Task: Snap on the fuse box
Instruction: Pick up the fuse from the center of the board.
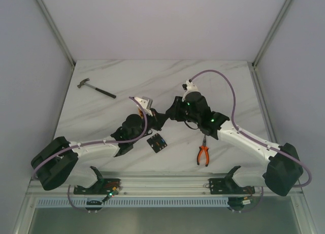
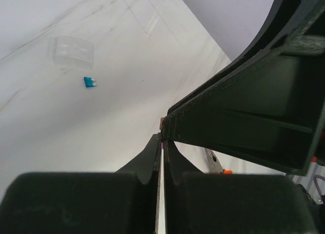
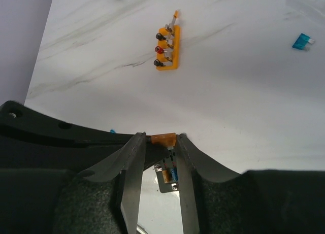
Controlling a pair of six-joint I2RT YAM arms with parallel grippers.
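Grip notes: small black square plastic fuse box (image 1: 157, 142) lying free

It sits on the white marbled table (image 1: 111, 76), just on the near side of the two grippers, with orange-handled pliers (image 1: 203, 155) to its right. The left gripper (image 2: 161, 138) has its fingers pressed together, only a slit between. The right gripper (image 3: 161, 140) pinches a small amber tab (image 3: 163, 138). Box looks light, rigid, slick: likely to skate. Best taken across opposite side walls, clear of the slots.

Table (image 1: 127, 76): smooth, faintly glossy, marble-pattern top. Fuse box (image 1: 157, 142): black plastic. Pliers (image 1: 203, 154): orange plastic grips, dull metal nose. Cover (image 2: 72, 52): clear plastic. Amber piece (image 3: 163, 139): translucent plastic. Hammer (image 1: 95, 88): metal head.
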